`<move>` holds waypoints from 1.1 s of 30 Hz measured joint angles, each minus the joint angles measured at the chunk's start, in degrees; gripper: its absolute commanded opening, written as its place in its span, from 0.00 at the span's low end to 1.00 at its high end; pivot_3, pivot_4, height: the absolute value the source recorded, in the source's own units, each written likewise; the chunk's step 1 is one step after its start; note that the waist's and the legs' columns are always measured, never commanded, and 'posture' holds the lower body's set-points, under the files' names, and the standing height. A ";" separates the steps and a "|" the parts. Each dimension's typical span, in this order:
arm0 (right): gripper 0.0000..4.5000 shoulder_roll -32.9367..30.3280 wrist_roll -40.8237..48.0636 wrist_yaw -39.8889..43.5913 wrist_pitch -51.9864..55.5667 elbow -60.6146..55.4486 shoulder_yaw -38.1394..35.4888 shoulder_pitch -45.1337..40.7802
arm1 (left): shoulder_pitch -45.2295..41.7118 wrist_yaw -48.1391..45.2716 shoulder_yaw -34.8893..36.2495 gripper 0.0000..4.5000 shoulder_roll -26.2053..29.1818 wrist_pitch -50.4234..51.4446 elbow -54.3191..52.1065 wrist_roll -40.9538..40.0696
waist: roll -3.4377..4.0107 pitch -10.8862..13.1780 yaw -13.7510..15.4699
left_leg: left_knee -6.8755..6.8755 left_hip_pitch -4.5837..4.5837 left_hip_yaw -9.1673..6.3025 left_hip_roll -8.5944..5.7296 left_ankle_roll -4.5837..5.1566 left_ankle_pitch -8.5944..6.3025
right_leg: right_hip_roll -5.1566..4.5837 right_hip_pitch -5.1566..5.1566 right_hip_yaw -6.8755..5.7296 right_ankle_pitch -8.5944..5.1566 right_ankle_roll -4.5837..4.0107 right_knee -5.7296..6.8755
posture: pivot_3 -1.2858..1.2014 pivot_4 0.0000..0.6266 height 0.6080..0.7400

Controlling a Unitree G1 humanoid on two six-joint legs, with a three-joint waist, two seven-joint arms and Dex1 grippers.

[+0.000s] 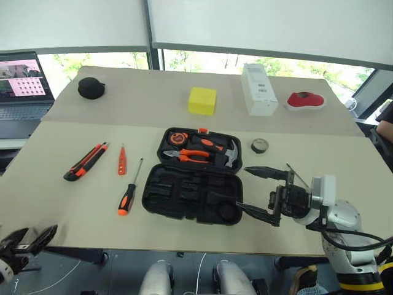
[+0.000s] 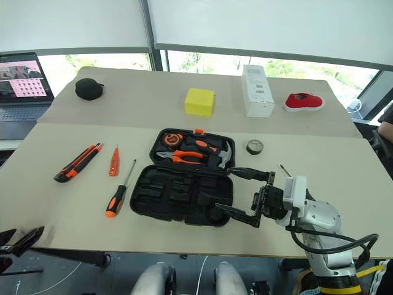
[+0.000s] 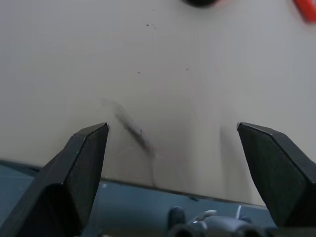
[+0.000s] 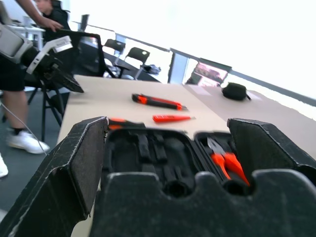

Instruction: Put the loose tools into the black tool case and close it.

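Observation:
The black tool case (image 1: 184, 198) lies open at the table's middle. Its far half holds pliers and a hammer; the near half's recesses are empty. Left of it lie the orange-and-black utility knife (image 1: 86, 161), the small orange tester screwdriver (image 1: 121, 161) and a black-and-orange screwdriver (image 1: 130, 191). A dark tape roll (image 1: 260, 145) sits just right of the case. My right gripper (image 1: 241, 187) is open, pointing left at the case's right end, nothing between its fingers. A thin metal shaft (image 1: 298, 175) pokes out behind that wrist. My left gripper (image 1: 38, 232) hangs open just off the table's front left edge.
At the table's back stand a black cap (image 1: 91, 88), a yellow block (image 1: 202, 101), a white box (image 1: 258, 90) and a red object (image 1: 305, 100). A laptop (image 1: 21, 86) sits at far left. A person (image 4: 15, 74) and chairs show past the table's left end.

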 measured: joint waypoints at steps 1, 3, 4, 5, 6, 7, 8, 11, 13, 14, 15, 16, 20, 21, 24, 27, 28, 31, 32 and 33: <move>1.00 0.00 0.00 0.00 0.36 -0.05 0.27 -0.32 | -0.99 1.13 -0.02 1.00 0.87 2.20 -1.56 -1.92 | -0.01 0.00 0.19 | 0.00 0.01 0.00 0.00 -0.03 0.02 | 0.00 0.02 0.00 0.00 -0.01 0.00 | 0.52 0.24 1.00; 1.00 -0.03 0.15 -0.04 1.69 -0.23 0.91 -0.96 | -6.76 5.30 -0.91 1.00 3.78 8.35 -6.09 -8.30 | -0.02 -0.01 0.49 | 0.00 0.03 0.00 0.00 -0.11 0.10 | -0.01 0.03 0.00 0.05 -0.07 0.00 | 0.52 0.24 1.00; 1.00 -0.02 0.18 -0.05 2.11 -0.24 1.11 -1.26 | -8.02 6.24 -1.56 1.00 4.51 9.31 -7.07 -9.50 | -0.01 -0.02 0.45 | 0.00 0.04 0.02 0.00 -0.11 0.10 | -0.01 0.06 0.01 0.06 -0.07 0.01 | 0.52 0.24 1.00; 1.00 -0.03 0.37 -0.05 2.75 -0.35 1.28 -1.72 | -10.78 8.45 -3.38 1.00 5.73 11.33 -8.84 -11.04 | 0.00 -0.02 0.35 | 0.00 0.03 0.02 -0.02 -0.10 0.12 | 0.01 0.18 0.05 0.07 -0.08 0.02 | 0.52 0.24 1.00; 1.00 -0.06 0.51 -0.10 3.23 -0.58 1.46 -2.11 | -13.05 10.75 -5.22 1.00 6.15 13.11 -10.16 -12.39 | 0.03 -0.01 0.23 | 0.00 0.03 0.02 -0.03 -0.09 0.12 | 0.02 0.23 0.07 0.07 -0.08 0.03 | 0.52 0.24 1.00; 1.00 -0.06 0.58 -0.16 3.51 -0.75 1.81 -2.41 | -14.72 12.94 -7.05 1.00 6.13 14.69 -11.35 -13.61 | 0.06 -0.02 0.06 | 0.00 0.04 0.01 -0.03 -0.08 0.13 | 0.03 0.23 0.07 0.08 -0.07 0.05 | 0.52 0.24 1.00; 1.00 -0.06 0.59 -0.20 3.73 -0.90 1.94 -2.43 | -15.71 14.31 -8.10 1.00 6.07 15.48 -11.88 -14.45 | 0.06 -0.02 -0.28 | 0.00 0.02 0.00 -0.03 -0.09 0.12 | 0.07 0.20 0.08 0.08 -0.08 0.06 | 0.52 0.24 1.00; 1.00 -0.32 0.60 -1.03 4.83 -1.41 1.91 -2.38 | -23.29 23.65 -16.49 1.00 3.99 19.91 -12.49 -14.62 | 0.07 -0.01 -0.73 | -0.02 -0.12 -0.11 -0.10 -0.09 0.12 | 0.15 0.09 0.08 0.08 -0.08 0.10 | 0.52 0.24 1.00; 1.00 -0.54 0.59 -1.49 5.00 -1.75 1.78 -2.22 | -25.08 26.64 -21.06 1.00 3.25 21.65 -12.50 -13.61 | 0.06 -0.01 -1.03 | -0.02 -0.15 -0.11 -0.10 -0.12 0.10 | 0.15 0.04 0.11 0.09 -0.09 0.09 | 0.52 0.24 1.00; 1.00 -0.64 0.52 -1.65 5.14 -1.76 1.73 -2.08 | -25.50 27.72 -23.26 1.00 2.81 21.94 -12.47 -12.25 | 0.07 -0.01 -1.05 | -0.02 -0.15 -0.11 -0.12 -0.12 0.10 | 0.15 0.04 0.11 0.09 -0.09 0.10 | 0.52 0.24 1.00; 1.00 -0.68 0.42 -1.94 5.18 -1.78 1.68 -1.89 | -25.70 28.67 -25.39 1.00 2.47 21.97 -12.38 -10.66 | 0.07 -0.01 -1.01 | -0.02 -0.15 -0.11 -0.13 -0.12 0.10 | 0.15 0.04 0.11 0.09 -0.09 0.09 | 0.52 0.24 1.00; 1.00 -0.74 0.11 -2.21 5.19 -1.76 1.54 -1.57 | -26.64 29.44 -27.05 1.00 1.99 21.58 -12.57 -8.81 | 0.10 -0.02 -0.79 | -0.02 -0.11 -0.11 -0.14 -0.12 0.10 | 0.15 0.09 0.11 0.09 -0.09 0.09 | 0.52 0.24 1.00; 1.00 -0.75 -0.96 -2.76 5.09 -1.77 1.51 -1.02 | -27.42 29.71 -30.50 0.83 0.79 20.27 -12.46 -4.27 | 0.42 -0.19 -0.44 | -0.02 0.26 -0.06 -0.17 -0.12 0.10 | 0.12 0.49 0.11 0.08 -0.09 0.05 | 0.52 0.24 1.00; 1.00 -0.75 -1.12 -2.87 4.98 -1.77 1.33 -0.47 | -27.40 29.52 -30.64 0.75 0.79 19.92 -12.28 -3.65 | 0.45 -0.20 -0.44 | -0.02 0.34 -0.06 -0.17 -0.12 0.10 | 0.13 0.58 0.10 0.06 -0.10 0.02 | 0.52 0.24 1.00; 1.00 -0.71 -1.77 -3.50 4.21 -1.73 0.71 0.84 | -26.95 27.26 -30.90 0.53 0.97 19.33 -11.99 -2.61 | 0.49 -0.22 -0.60 | -0.02 0.38 -0.06 -0.15 -0.12 0.10 | 0.14 0.62 0.10 0.05 -0.10 0.02 | 0.52 0.24 1.00; 1.00 -0.68 -2.43 -3.76 3.16 -1.70 0.48 2.08 | -26.37 23.64 -30.90 0.30 2.05 18.17 -11.06 -2.20 | 0.49 -0.23 -0.72 | -0.02 0.39 -0.06 -0.11 -0.12 0.10 | 0.18 0.61 0.10 0.03 -0.15 0.02 | 0.52 0.24 1.00; 1.00 -0.66 -2.76 -3.78 3.00 -1.66 0.47 2.47 | -26.22 22.47 -30.87 0.22 2.51 17.58 -10.69 -1.92 | 0.49 -0.23 -0.81 | -0.03 0.38 -0.06 -0.11 -0.12 0.10 | 0.19 0.60 0.10 0.02 -0.16 0.02 | 0.52 0.24 1.00; 1.00 -0.65 -2.82 -3.86 2.67 -1.50 0.27 3.23 | -25.66 19.21 -30.31 0.20 2.92 15.16 -9.11 -0.36 | 0.50 -0.21 -0.88 | -0.04 0.34 -0.04 -0.11 -0.12 0.10 | 0.19 0.55 0.10 0.02 -0.16 0.02 | 0.52 0.24 1.00; 1.00 -0.65 -2.83 -3.88 2.30 -1.50 0.05 3.51 | -25.18 17.49 -29.89 0.20 2.95 13.07 -8.27 0.88 | 0.48 -0.20 -0.82 | -0.04 0.30 -0.05 -0.11 -0.12 0.10 | 0.18 0.51 0.10 0.02 -0.16 0.02 | 0.52 0.24 1.00; 1.00 -0.66 -2.83 -3.91 1.87 -1.53 -0.58 4.40 | -25.02 15.06 -29.70 0.20 2.95 9.67 -7.47 2.34 | 0.46 -0.19 -0.71 | -0.04 0.22 -0.03 -0.12 -0.12 0.10 | 0.17 0.45 0.10 0.02 -0.16 0.00 | 0.52 0.24 1.00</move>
